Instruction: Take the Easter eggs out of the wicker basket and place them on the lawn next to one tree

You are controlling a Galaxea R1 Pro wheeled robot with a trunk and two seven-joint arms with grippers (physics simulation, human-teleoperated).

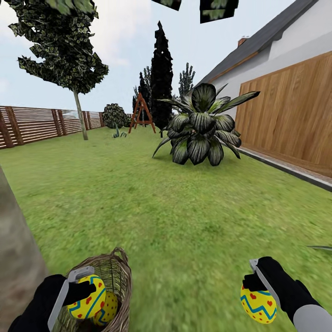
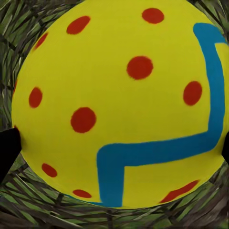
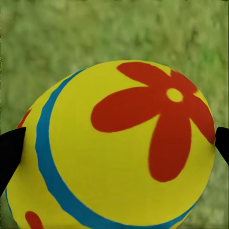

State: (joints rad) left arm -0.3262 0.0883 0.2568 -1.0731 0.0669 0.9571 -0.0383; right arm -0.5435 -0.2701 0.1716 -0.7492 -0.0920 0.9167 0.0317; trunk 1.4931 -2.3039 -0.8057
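Note:
My left gripper is shut on a yellow Easter egg with red dots and a blue zigzag, held just above the wicker basket at the lower left. The left wrist view has this dotted egg close up over the basket's weave. A third egg lies inside the basket, partly hidden. My right gripper is shut on a flower-painted egg above the lawn; the right wrist view shows that egg over grass. A thick pale tree trunk stands at the left edge.
A big dark-leaved shrub grows mid-lawn ahead. A slatted fence runs along the left, a wooden wall and white house on the right. A thin-trunked tree, a black conifer and a wooden frame stand far off.

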